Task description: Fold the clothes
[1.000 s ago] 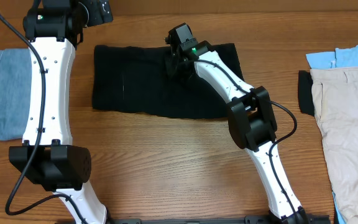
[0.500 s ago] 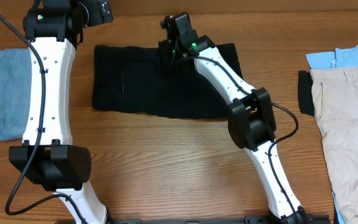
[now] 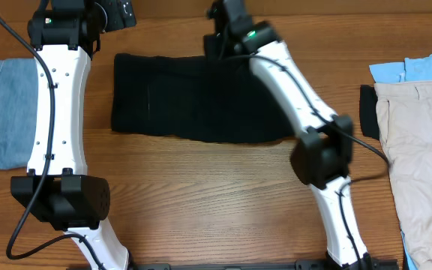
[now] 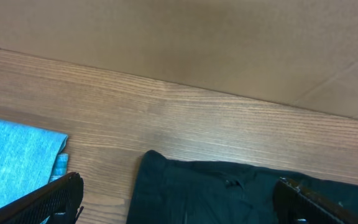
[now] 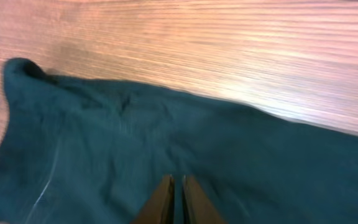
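1. Overhead: the black garment (image 3: 193,97) lies flat on the wooden table (image 3: 201,195) as a wide strip, centre-far, clear of the other clothes. The denim piece (image 3: 2,112) is at the left edge, and the beige piece (image 3: 415,150) and light blue piece (image 3: 418,69) are stacked at the right, well apart from it. The right arm (image 3: 291,90) reaches across the strip to its far edge. The left arm (image 3: 58,97) runs up the left side, with its head near the strip's far-left corner.
2. Left wrist: the left gripper (image 4: 178,183) is spread fully wide, with one finger at each bottom corner of the view and nothing between them. It hovers over the far-left corner of the black garment (image 4: 216,193). The blue cloth at the left is the denim piece (image 4: 17,155), near that corner but not touching it.
3. Right wrist: the right gripper (image 5: 174,186) is clenched, fingertips almost together, with no cloth visibly pinched. It sits above the black garment (image 5: 166,137) close to the far hem, with bare table beyond. The view is blurred, so I can't tell whether the tips touch the fabric.
4. Step, my read: mid-fold on the black piece. It looks flattened but is too long to count as done, and neither tool is carrying anything.
5. Next, my read: open the right jaws, go down on an end or hem, and pinch all layers. Then lift enough to clear the table and carry that edge over to the opposite one. The left gripper is placed to take or pin the far-left corner. The main risk is dragging the strip askew.
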Available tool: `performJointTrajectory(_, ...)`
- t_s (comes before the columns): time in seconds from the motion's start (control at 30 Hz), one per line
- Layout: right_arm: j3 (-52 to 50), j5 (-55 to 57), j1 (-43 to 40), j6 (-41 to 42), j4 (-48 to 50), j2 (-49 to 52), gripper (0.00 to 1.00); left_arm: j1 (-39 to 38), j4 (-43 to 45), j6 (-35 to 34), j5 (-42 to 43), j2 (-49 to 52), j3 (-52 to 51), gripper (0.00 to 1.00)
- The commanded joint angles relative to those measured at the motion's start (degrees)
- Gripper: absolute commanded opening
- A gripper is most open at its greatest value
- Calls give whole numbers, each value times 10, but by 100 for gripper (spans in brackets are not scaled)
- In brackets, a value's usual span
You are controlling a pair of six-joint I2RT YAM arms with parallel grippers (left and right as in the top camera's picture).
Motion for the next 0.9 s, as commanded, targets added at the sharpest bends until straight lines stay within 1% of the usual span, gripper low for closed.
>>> performJointTrajectory(0.0, 22, 31, -15, -7, -89, -79, 9, 0, 2, 0, 3, 4, 0, 100)
performJointTrajectory(0.07, 21, 25, -16, -7, -151, -82, 9, 0, 2, 0, 3, 4, 0, 100)
performJointTrajectory(0.13, 17, 4, -16, -7, -190, -76, 9, 0, 4, 0, 3, 4, 0, 100)
performJointTrajectory(0.2, 3, -7, -16, -6, -208, -75, 9, 0, 12, 0, 3, 4, 0, 100)
performJointTrajectory(0.3, -39, -46, -16, -4, -198, -75, 9, 0, 9, 0, 3, 3, 0, 100)
performJointTrajectory(0.37, -77, -85, -15, -4, -174, -75, 9, 1, -30, 2, 2, 3, 0, 100)
performJointTrajectory(0.43, -127, -97, -8, -2, -134, -75, 9, 8, -75, 13, 5, 8, -11, 100)
performJointTrajectory(0.53, -195, -97, 5, 2, -74, -74, 9, 24, -95, 26, 37, 27, -35, 100)
performJointTrajectory(0.67, -280, -97, 28, 2, 20, -74, 8, 73, -131, 82, 154, 94, -39, 100)
performJointTrajectory(0.77, -309, -97, 37, 2, 68, -73, 8, 99, -143, 120, 234, 140, -39, 100)
performJointTrajectory(0.8, -321, -97, 40, 2, 90, -73, 8, 104, -151, 132, 248, 159, -39, 100)
performJointTrajectory(0.87, -336, -97, 42, 2, 121, -69, 8, 107, -160, 143, 252, 191, -39, 100)
